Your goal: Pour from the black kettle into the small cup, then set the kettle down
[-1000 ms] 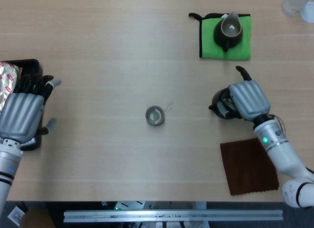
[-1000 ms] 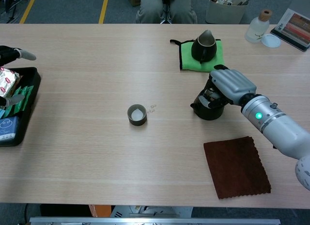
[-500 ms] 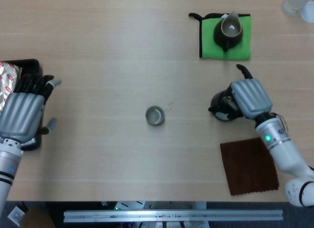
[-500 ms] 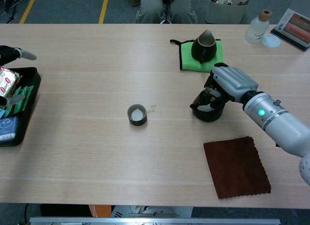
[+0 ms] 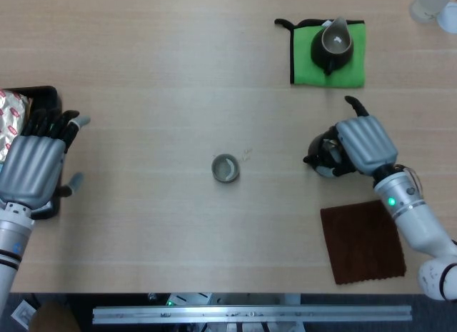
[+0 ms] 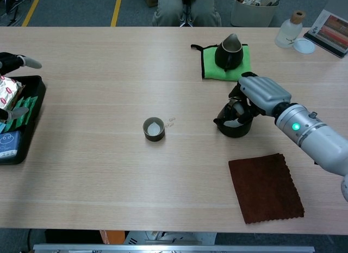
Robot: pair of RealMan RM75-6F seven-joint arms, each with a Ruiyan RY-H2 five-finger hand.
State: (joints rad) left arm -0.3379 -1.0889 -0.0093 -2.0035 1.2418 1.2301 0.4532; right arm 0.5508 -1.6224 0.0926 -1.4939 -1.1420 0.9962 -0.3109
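Right hand (image 6: 261, 93) has shifted slightly right and opened some around the black kettle (image 6: 234, 121) since a second ago; fingers (image 6: 238, 107) wrap its handle side, kettle looks barely tilted, at or just off the counter (image 6: 109, 171). Small cup (image 6: 154, 128) sits well apart to the kettle's left, spout points that way. I need to let go of the kettle. Left hand (image 5: 32, 164) idles over the tray (image 5: 46, 96), fingers spread, empty.

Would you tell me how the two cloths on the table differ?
The green cloth lies at the far side with a dark pitcher standing on it; the brown cloth lies near the front edge, bare. The green one has a black border; the brown one has none. Both lie flat.
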